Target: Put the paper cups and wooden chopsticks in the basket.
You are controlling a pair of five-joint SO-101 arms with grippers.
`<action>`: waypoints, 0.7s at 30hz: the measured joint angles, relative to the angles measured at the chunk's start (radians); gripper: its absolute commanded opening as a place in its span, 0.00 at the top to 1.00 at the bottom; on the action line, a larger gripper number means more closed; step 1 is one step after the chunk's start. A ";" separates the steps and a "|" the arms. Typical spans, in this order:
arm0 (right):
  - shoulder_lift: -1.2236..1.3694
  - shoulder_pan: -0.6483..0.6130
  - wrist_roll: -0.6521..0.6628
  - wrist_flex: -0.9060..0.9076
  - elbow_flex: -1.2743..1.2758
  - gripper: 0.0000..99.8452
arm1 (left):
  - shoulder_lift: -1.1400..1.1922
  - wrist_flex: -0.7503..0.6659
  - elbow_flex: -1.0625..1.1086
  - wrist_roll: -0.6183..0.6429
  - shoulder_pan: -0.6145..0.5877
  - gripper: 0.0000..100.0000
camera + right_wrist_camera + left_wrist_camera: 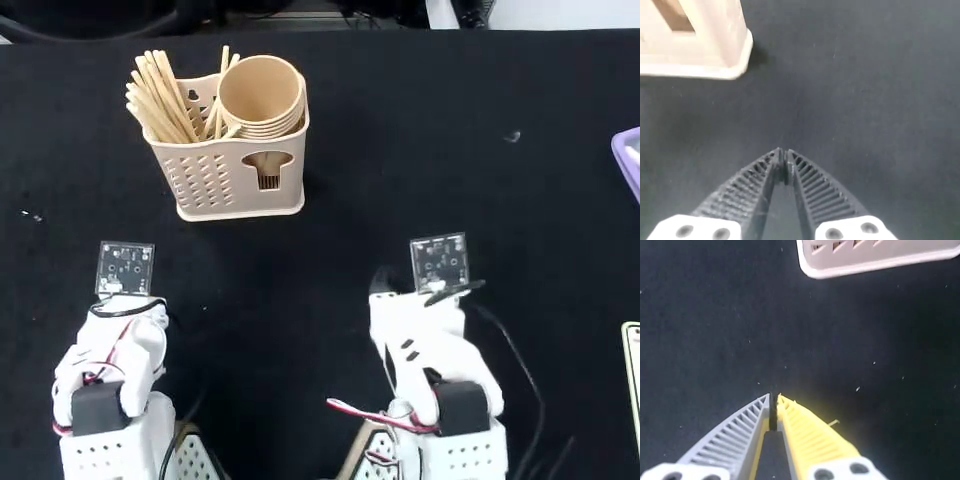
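Both arms sit folded at the near edge of the desk [450, 150], well apart from the action. The left pincer [774, 407] is pressed narrow, tips touching, nothing between them. The right pincer [782, 162] is the same: tips together, holding nothing.

The basket [225, 180] stands toward the far edge, on the left half of the desk. The cups [262, 95] are stacked in its right compartment, mouth up. The chopsticks [160, 100] are bunched in the left one, long axes near upright and fanning outward.

From the left pincer the basket lies ahead and a touch right. From the right pincer it lies ahead and well off to the left, so the left arm is nearer.

With both kinds of thing inside, this looks finished to me, with no grasp called for.
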 measured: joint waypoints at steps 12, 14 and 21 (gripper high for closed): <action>0.000 0.000 -0.002 0.081 0.158 0.99 | 0.005 -0.038 0.196 0.063 -0.005 0.97; 0.000 0.000 -0.002 0.115 0.158 0.99 | 0.008 -0.041 0.198 0.110 -0.008 0.97; 0.000 0.000 -0.002 0.127 0.158 0.99 | 0.008 -0.041 0.198 0.153 -0.006 0.97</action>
